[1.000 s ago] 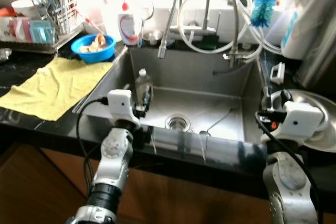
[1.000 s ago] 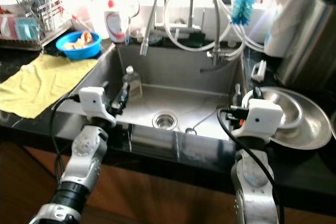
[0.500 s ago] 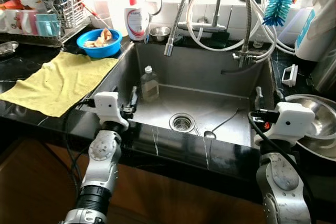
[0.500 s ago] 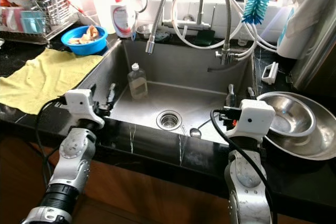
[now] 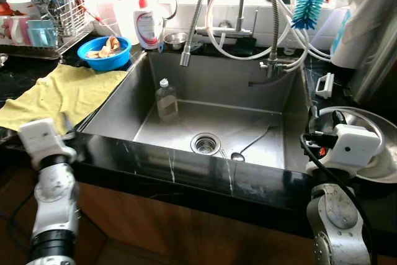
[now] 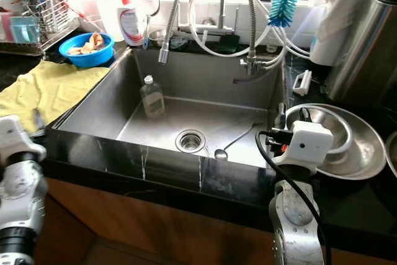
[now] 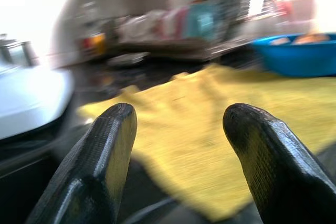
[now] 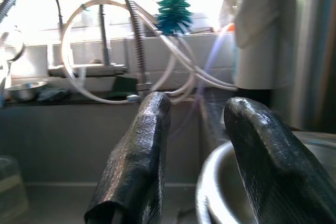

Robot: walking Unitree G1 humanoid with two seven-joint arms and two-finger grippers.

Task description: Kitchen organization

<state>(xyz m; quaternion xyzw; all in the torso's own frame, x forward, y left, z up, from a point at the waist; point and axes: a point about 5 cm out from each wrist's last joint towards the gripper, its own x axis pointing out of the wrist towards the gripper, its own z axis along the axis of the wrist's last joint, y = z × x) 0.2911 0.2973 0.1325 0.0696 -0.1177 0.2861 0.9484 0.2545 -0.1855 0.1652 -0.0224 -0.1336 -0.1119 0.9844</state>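
A clear bottle (image 5: 165,98) stands in the steel sink (image 5: 282,79), near its left wall. A spoon (image 5: 243,151) lies by the drain (image 5: 205,143). My left gripper (image 7: 178,145) is open and holds nothing; it hovers at the counter's front left, facing the yellow cloth (image 5: 59,93). My right gripper (image 8: 210,150) is open too, at the sink's right edge, just beside the nested steel bowls (image 6: 356,147). A blue bowl (image 5: 107,51) with scraps sits behind the cloth.
A dish rack (image 5: 46,20) with cups and utensils stands at the back left. A white soap bottle (image 5: 147,26) and a small steel bowl (image 5: 177,40) sit behind the sink. Faucet hoses (image 5: 248,10) and a blue brush (image 5: 305,5) hang over the back.
My left arm has swung left, from the sink's front edge to the counter in front of the yellow cloth. The right gripper stays by the steel bowls. The camera has shifted slightly.
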